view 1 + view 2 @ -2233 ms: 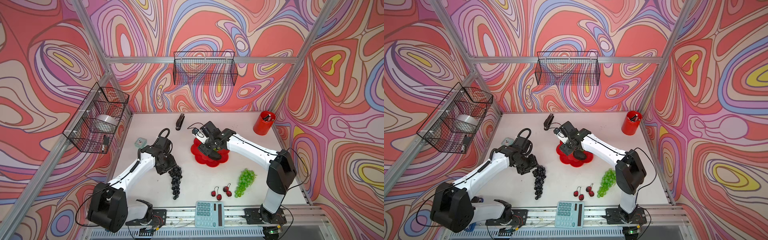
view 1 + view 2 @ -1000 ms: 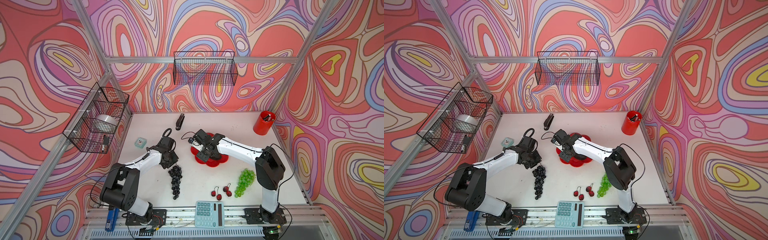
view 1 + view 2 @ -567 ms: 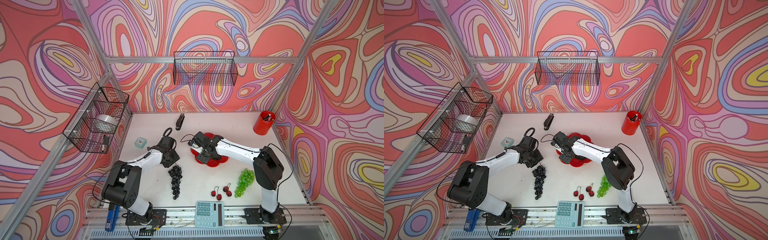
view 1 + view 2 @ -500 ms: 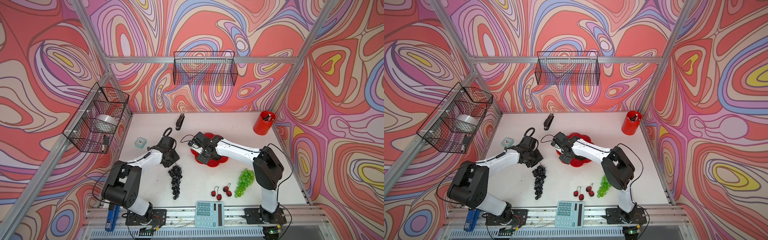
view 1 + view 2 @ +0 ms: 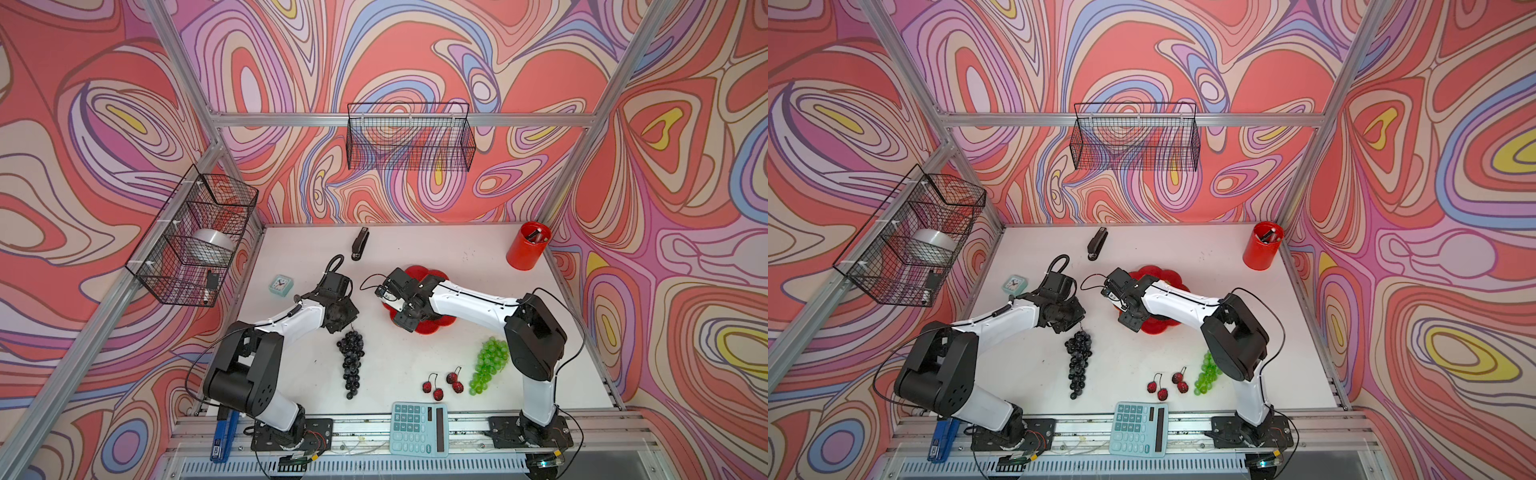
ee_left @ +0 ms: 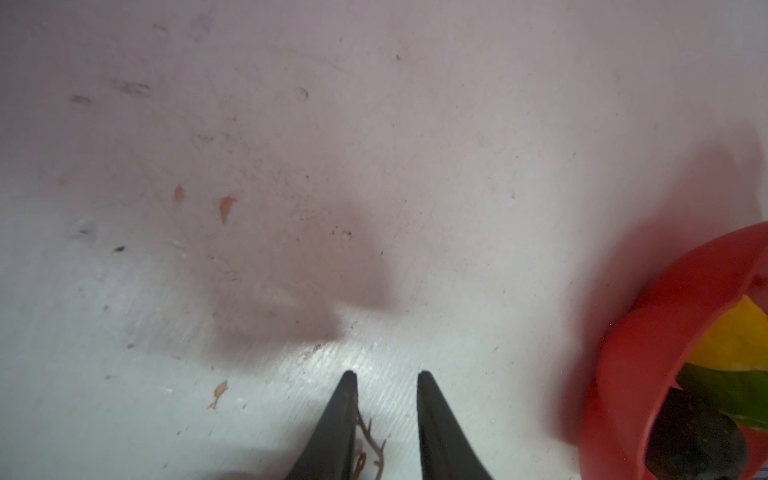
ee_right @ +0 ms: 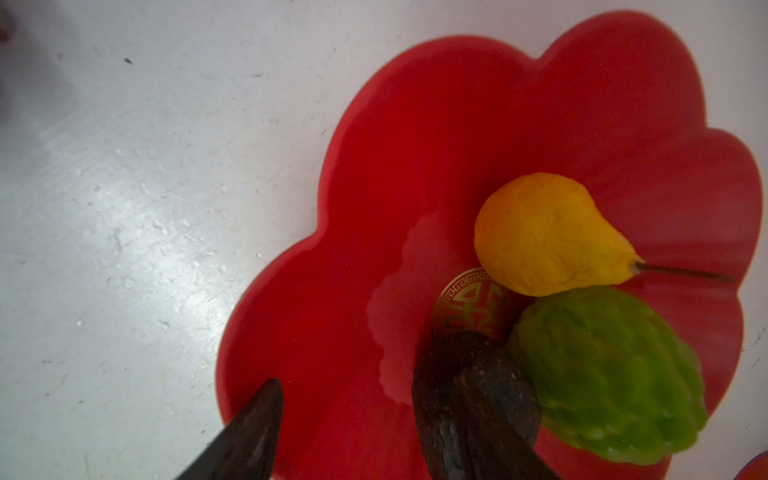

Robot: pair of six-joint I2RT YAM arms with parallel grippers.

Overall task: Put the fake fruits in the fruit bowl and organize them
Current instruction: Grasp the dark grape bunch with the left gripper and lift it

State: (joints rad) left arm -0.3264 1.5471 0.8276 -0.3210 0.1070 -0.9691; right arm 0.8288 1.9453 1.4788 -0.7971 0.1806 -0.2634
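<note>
The fruit bowl (image 7: 415,174), red with a scalloped rim, holds a yellow fruit (image 7: 544,237), a bumpy lime-green ball (image 7: 606,374) and a dark avocado (image 7: 469,382). My right gripper (image 7: 365,399) hangs open over the bowl's near-left side (image 5: 424,328), one finger against the avocado. The purple grape bunch (image 5: 351,361) lies on the table. My left gripper (image 6: 386,374) is low at its top end, jaws slightly apart around the brown stem (image 6: 370,440). Green grapes (image 5: 490,365) and red berries (image 5: 440,382) lie at the front right in both top views.
A red cup (image 5: 528,247) stands at the back right, a stapler (image 5: 360,245) at the back middle, a small clock (image 5: 281,285) on the left. A calculator (image 5: 419,430) lies on the front rail. Wire baskets (image 5: 409,141) hang on the walls.
The left arm has drawn back to the top of the purple bunch and its jaws have narrowed around the stem. The right gripper has shifted to the bowl's left side.
</note>
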